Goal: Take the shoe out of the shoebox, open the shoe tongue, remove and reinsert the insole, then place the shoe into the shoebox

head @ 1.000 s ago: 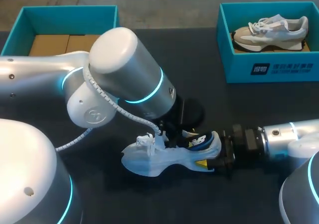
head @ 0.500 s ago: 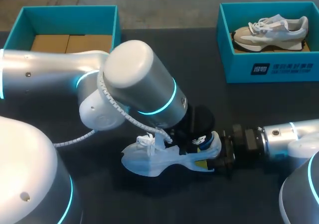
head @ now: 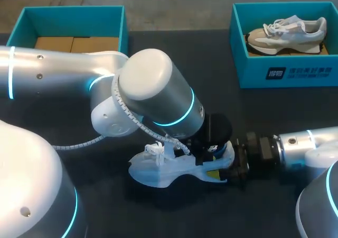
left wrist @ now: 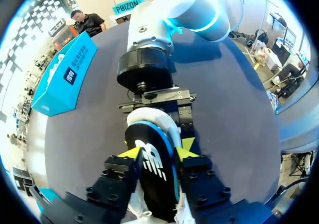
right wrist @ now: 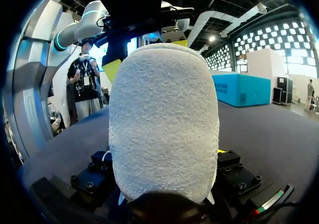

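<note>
A white and pale blue shoe (head: pixel 163 170) stands upright on the dark table (head: pixel 211 63). My right gripper (head: pixel 233 164) is shut on its heel, and in the right wrist view that fuzzy white heel (right wrist: pixel 164 119) fills the space between the fingers of the right gripper (right wrist: pixel 164 171). A black insole (left wrist: pixel 152 171) with a blue edge sticks up out of the shoe at the heel. My left gripper (left wrist: pixel 158 153) comes down over it, with one yellow tip pressed on each side. In the head view the left gripper (head: pixel 209 149) is mostly hidden under its own wrist.
A teal shoebox (head: pixel 285 74) at the back right holds a beige and white shoe (head: pixel 288 33). A second teal box (head: pixel 68 16) at the back left has cardboard inside. My left arm (head: pixel 153 95) covers much of the table's middle.
My left arm has swung right along the shoe, to over its heel end. Its fingers have narrowed onto the insole. The right arm and the shoe have stayed put.
</note>
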Action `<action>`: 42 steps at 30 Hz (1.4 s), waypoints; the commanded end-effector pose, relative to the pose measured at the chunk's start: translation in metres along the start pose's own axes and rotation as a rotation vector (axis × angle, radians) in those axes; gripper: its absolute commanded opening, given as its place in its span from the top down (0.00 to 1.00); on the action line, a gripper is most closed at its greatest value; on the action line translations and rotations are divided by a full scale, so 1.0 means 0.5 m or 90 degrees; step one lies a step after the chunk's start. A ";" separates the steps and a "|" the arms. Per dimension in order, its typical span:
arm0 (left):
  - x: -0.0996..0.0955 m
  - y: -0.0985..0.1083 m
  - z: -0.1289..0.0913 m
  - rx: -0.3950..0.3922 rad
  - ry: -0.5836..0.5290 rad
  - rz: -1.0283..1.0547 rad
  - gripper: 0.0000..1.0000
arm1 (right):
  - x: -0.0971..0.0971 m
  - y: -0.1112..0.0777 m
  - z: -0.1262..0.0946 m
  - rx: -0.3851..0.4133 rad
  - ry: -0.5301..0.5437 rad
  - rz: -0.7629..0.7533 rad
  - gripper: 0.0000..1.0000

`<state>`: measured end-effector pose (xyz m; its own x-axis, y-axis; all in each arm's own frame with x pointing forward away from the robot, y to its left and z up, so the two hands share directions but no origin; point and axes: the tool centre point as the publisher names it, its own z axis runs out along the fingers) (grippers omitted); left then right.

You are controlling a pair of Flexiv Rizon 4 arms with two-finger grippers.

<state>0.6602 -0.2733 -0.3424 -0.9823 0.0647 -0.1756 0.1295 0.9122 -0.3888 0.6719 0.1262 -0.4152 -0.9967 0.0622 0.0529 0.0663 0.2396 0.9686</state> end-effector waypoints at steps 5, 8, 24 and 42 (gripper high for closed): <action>-0.008 0.002 0.005 -0.006 -0.006 -0.009 1.00 | 0.001 -0.005 0.000 0.002 -0.001 0.000 1.00; -0.009 0.005 0.003 -0.006 -0.004 -0.011 1.00 | 0.001 -0.005 0.000 0.002 -0.001 0.000 1.00; -0.015 0.034 -0.044 0.099 0.170 0.059 1.00 | 0.001 -0.005 0.000 0.002 -0.001 0.000 1.00; -0.019 -0.033 -0.049 0.112 0.196 0.128 1.00 | 0.001 -0.005 0.000 0.002 -0.001 0.000 1.00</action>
<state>0.6634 -0.2669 -0.3106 -0.9256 0.3786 0.0021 0.3171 0.7782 -0.5421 0.6718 0.1261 -0.4153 -0.9967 0.0621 0.0528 0.0663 0.2396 0.9686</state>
